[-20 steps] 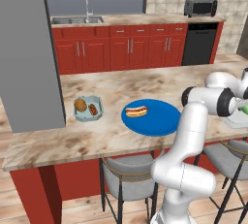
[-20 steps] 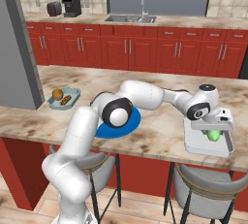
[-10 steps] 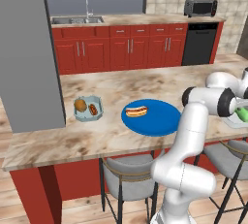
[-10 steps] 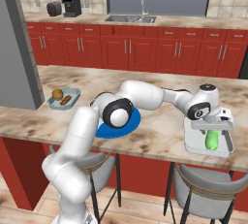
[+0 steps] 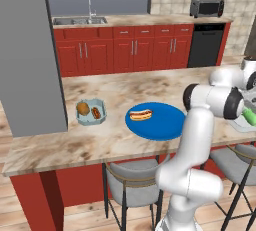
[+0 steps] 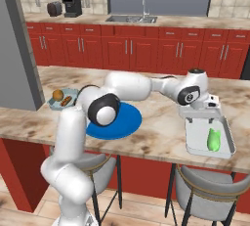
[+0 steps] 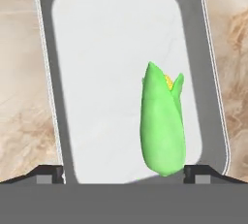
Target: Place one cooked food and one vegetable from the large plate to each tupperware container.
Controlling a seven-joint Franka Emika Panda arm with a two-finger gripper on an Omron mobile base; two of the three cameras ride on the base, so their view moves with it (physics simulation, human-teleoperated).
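Observation:
The larger tupperware container [image 7: 46, 72] lies right under my gripper [image 7: 123, 177], whose jaws stand open and empty. A green corn cob [image 7: 163, 123] in its husk lies in the right half of that tub, apart from both fingertips [image 7: 48, 173]. From the right base view, my gripper [image 6: 200, 116] hovers over the far end of this container [image 6: 225, 144], with the corn cob [image 6: 213, 139] inside. The large plate [image 5: 167, 125] holds a hot dog [image 5: 141, 114]. The small tupperware container [image 5: 102, 117] holds a round brown food [image 5: 82, 108] and a sausage [image 5: 96, 112].
The counter is a marble island with grey stools [image 6: 207, 191] tucked under its near edge. My arm [image 6: 132, 85] stretches across above the large plate [image 6: 122, 127]. A grey pillar [image 5: 27, 50] stands at the counter's left end. Red cabinets and a sink line the back wall.
The jaws have opened wider and the corn cob has dropped from between them to lie in the larger container.

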